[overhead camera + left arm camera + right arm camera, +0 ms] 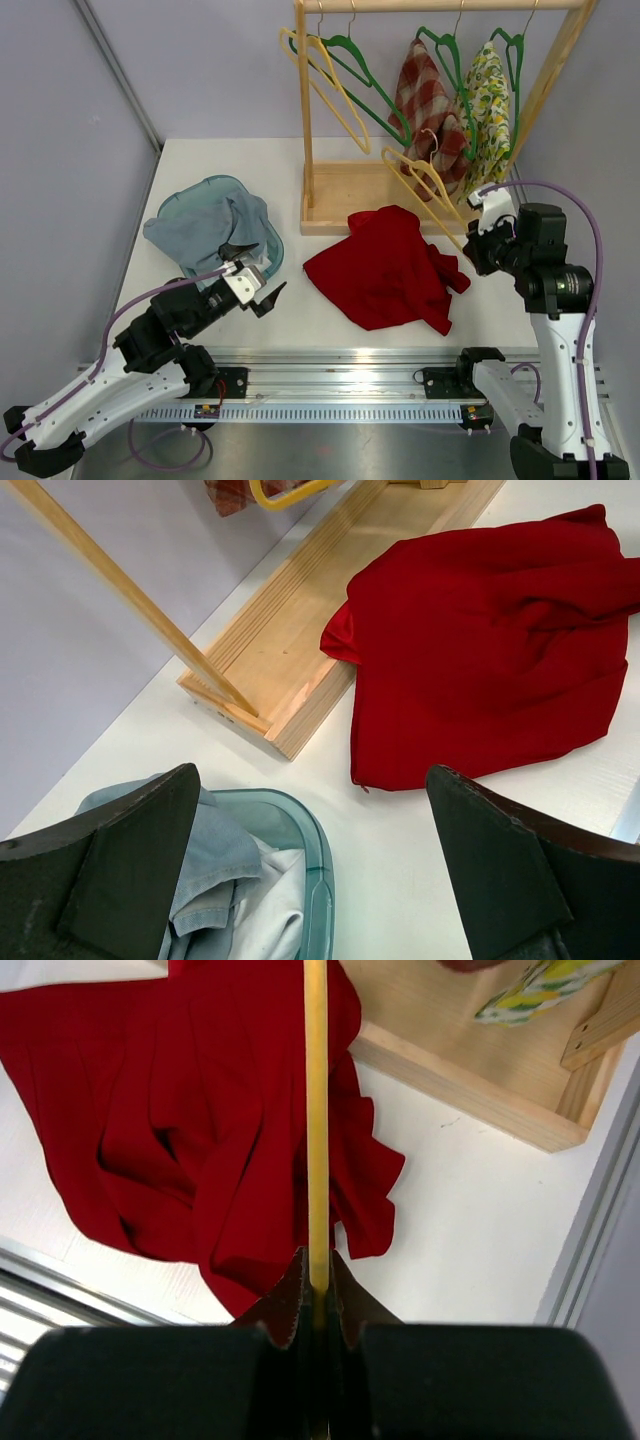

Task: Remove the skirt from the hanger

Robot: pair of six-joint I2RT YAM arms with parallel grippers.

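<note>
The red skirt (pixel 385 268) lies crumpled on the surface (pixel 210 165) just left of the right claw (pixel 318 1272), which pinches the bare yellow hanger (pixel 316 1110). The left claw (pixel 312 790) gapes wide, empty. Removal appears done.

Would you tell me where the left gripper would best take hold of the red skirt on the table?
Likely a raised fold in the middle of the red skirt, pinched from straight above with the left gripper closing across the crease. Its edges lie flat against the table, leaving little to get under.
</note>
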